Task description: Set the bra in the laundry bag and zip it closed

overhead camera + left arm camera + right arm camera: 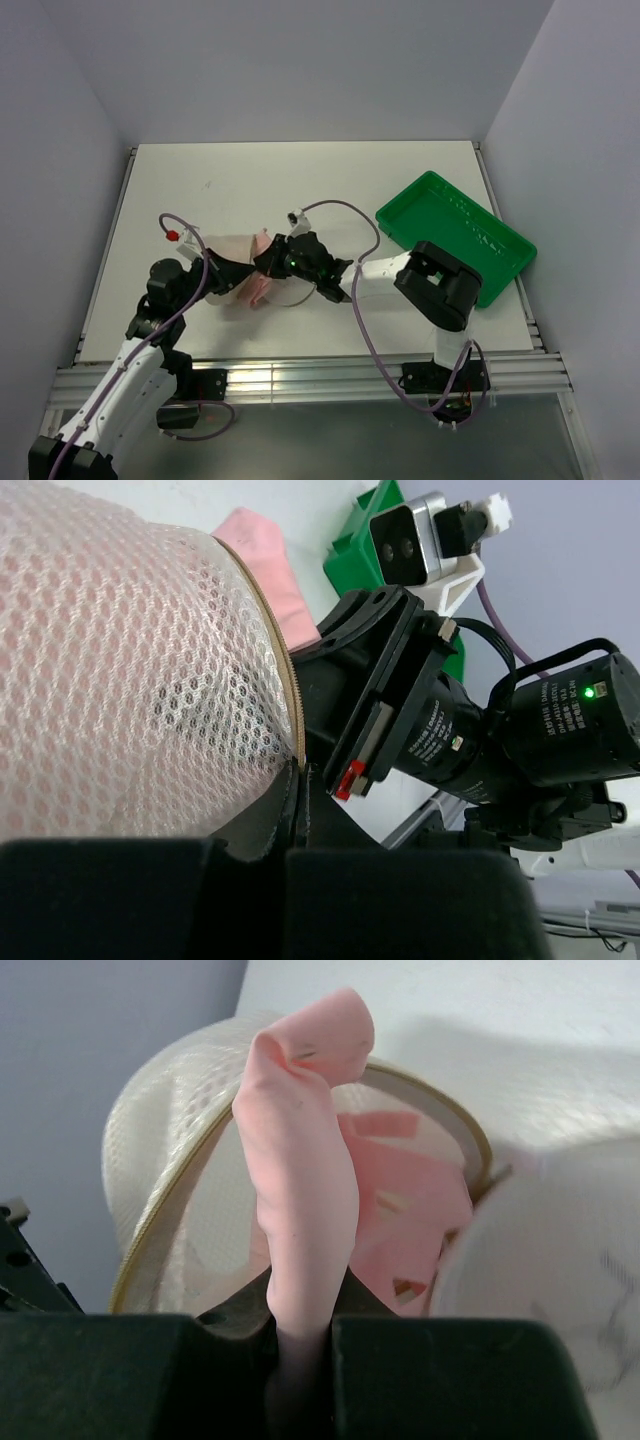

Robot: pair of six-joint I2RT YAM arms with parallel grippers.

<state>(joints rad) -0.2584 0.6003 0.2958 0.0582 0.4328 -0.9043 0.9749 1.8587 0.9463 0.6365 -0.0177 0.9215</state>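
The laundry bag [120,680] is a round white mesh case standing open at mid-table [232,250], with pink showing through its mesh. My left gripper [295,790] is shut on its tan zipper rim [285,690]. The pale pink bra [300,1160] lies partly inside the open bag [160,1220], and one fold sticks up over the rim. My right gripper [303,1345] is shut on that fold. In the top view the two grippers, left [228,272] and right [268,262], meet at the bag, with the bra [260,288] between them.
A green rectangular tray [455,235] lies at the right rear of the white table [300,180], close behind the right arm's elbow [440,285]. Purple cables loop over both arms. The right wrist's camera [405,540] sits close to my left fingers.
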